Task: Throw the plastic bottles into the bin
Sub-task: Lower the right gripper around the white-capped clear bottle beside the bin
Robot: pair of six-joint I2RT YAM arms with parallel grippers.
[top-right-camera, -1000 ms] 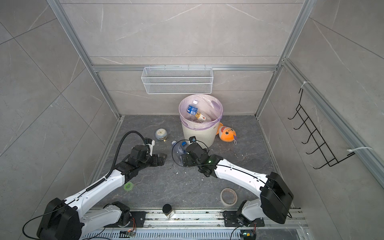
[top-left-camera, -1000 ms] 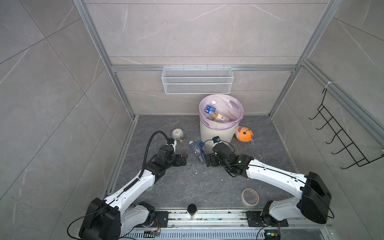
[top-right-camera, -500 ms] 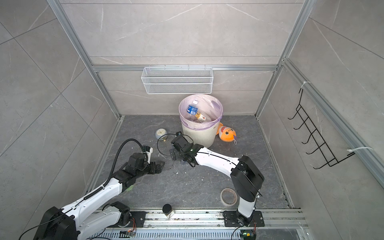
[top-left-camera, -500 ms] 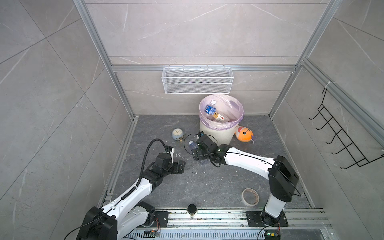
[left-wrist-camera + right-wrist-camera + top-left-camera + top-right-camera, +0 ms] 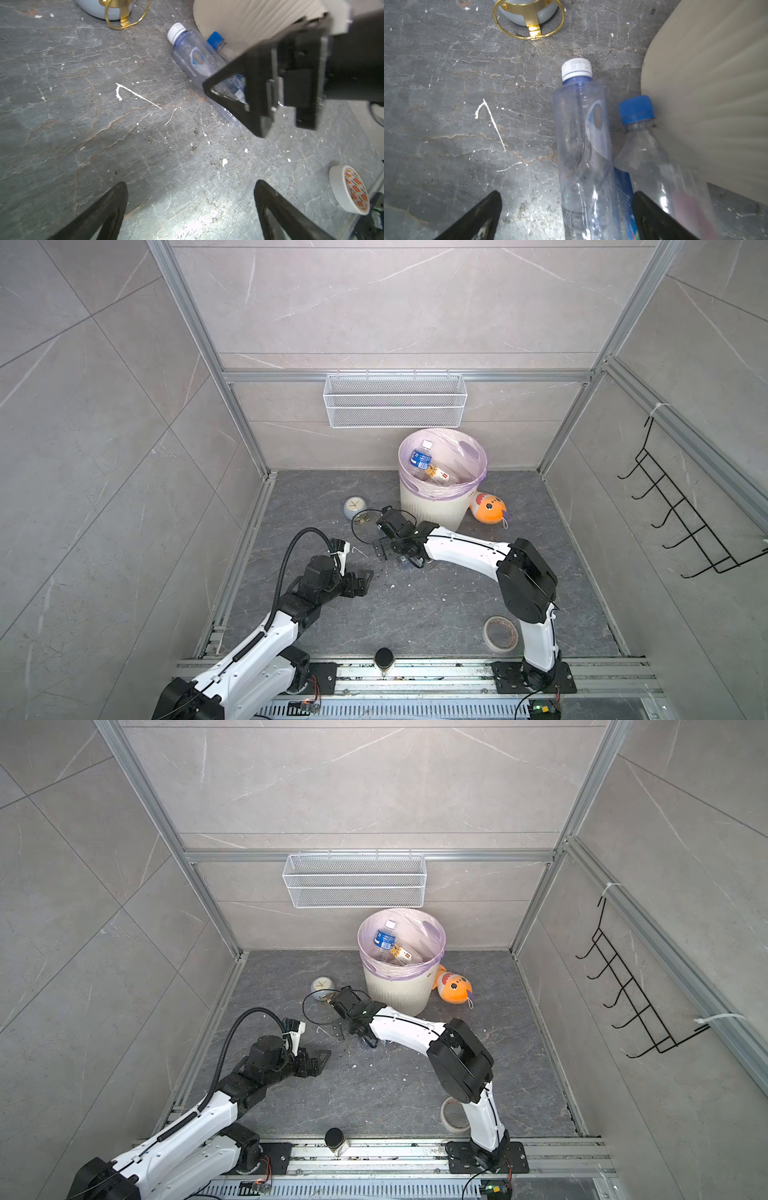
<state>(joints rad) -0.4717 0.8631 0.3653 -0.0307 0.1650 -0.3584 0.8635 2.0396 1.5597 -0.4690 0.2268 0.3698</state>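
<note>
Clear plastic bottles lie in the bin, two I think; two more wait on the floor. My right gripper is wide open, the white-cap bottle between its jaws, the blue-cap bottle just beside one jaw. My left gripper is open and empty.

White bottle cap stamped approx. "2020…/22 37"; rest illegible.
</note>
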